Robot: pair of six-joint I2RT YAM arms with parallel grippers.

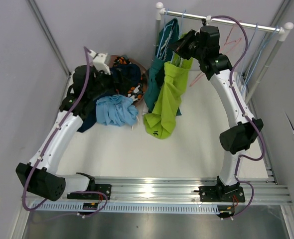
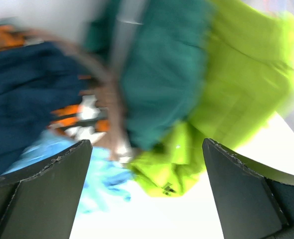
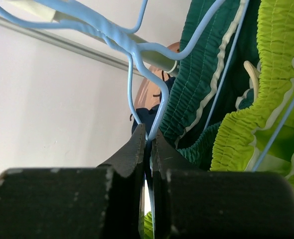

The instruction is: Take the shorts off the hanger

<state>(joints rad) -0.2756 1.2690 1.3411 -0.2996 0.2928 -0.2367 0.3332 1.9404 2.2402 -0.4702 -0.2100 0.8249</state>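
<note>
The lime green shorts (image 1: pixel 169 99) and the teal shorts (image 1: pixel 159 59) hang from the rack rail, their lower ends on the table. My right gripper (image 1: pixel 183 46) is up at the rail, shut on the wire of a light blue hanger (image 3: pixel 132 50). In the right wrist view its tips (image 3: pixel 148 137) pinch the hanger loop beside the teal waistband (image 3: pixel 202 84) and the lime waistband (image 3: pixel 276 74). The light blue shorts (image 1: pixel 116 110), the navy shorts (image 1: pixel 126 74) and the patterned shorts (image 1: pixel 133 90) lie heaped at the left. My left gripper (image 1: pixel 108 74) is open and empty above that heap. Its view is blurred.
The white rack rail (image 1: pixel 221 20) spans the back right and carries spare pink (image 1: pixel 227 37) and light blue hangers (image 1: pixel 256 45). A brown curved rim (image 1: pixel 145 79) shows by the heap. Grey walls close in on both sides.
</note>
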